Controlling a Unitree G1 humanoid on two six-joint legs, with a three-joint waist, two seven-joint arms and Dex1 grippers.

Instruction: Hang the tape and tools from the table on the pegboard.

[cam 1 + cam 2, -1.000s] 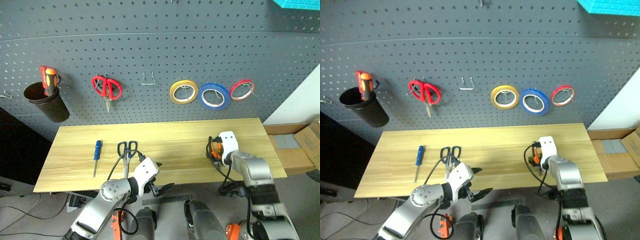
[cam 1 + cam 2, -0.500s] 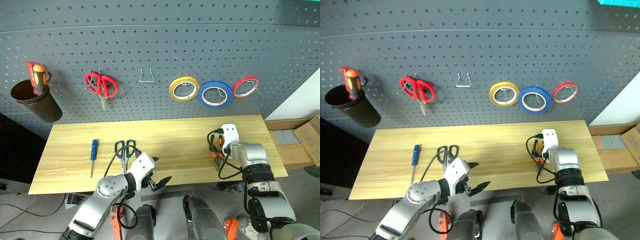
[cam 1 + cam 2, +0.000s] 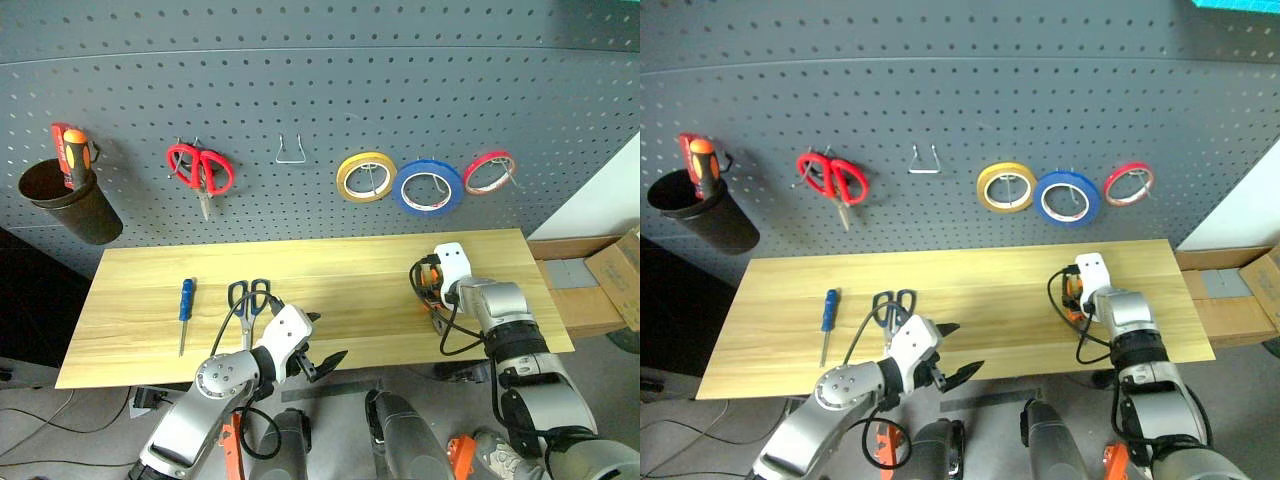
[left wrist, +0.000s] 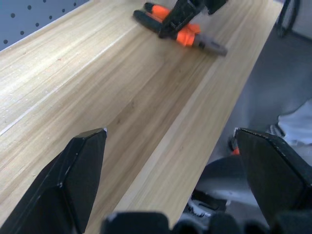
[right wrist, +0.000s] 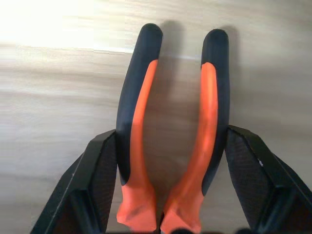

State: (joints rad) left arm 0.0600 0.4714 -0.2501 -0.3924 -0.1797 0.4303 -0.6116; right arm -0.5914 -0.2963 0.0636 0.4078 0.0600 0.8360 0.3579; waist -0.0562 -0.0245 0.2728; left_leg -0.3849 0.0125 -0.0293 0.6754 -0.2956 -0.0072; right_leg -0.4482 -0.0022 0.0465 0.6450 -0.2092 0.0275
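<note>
The pliers [image 5: 170, 122] with orange-and-black handles lie on the right part of the table [image 3: 340, 265], partly hidden in the eye views. My right gripper [image 5: 170, 134] reaches down over them, its fingers [image 5: 102, 180] pressed against the outer sides of both handles. My left gripper [image 3: 322, 338] hangs open and empty at the table's front edge, just right of the black-handled scissors [image 3: 250, 297]. The blue-handled screwdriver [image 3: 184, 310] lies further left. The blue tape [image 3: 428, 187] hangs on the pegboard [image 3: 300, 80].
On the pegboard hang a yellow roll [image 3: 365, 177], a red roll [image 3: 488, 172], red-handled scissors [image 3: 200, 170] and a black cup [image 3: 62, 200] holding an orange-handled screwdriver. An empty wire hook [image 3: 291, 152] sits between scissors and rolls. Cardboard boxes [image 3: 615, 270] stand right of the table.
My right gripper's fingers have closed in onto the pliers' handles and the hand has edged a little further over them. The left arm has stayed put. The camera has tilted.
</note>
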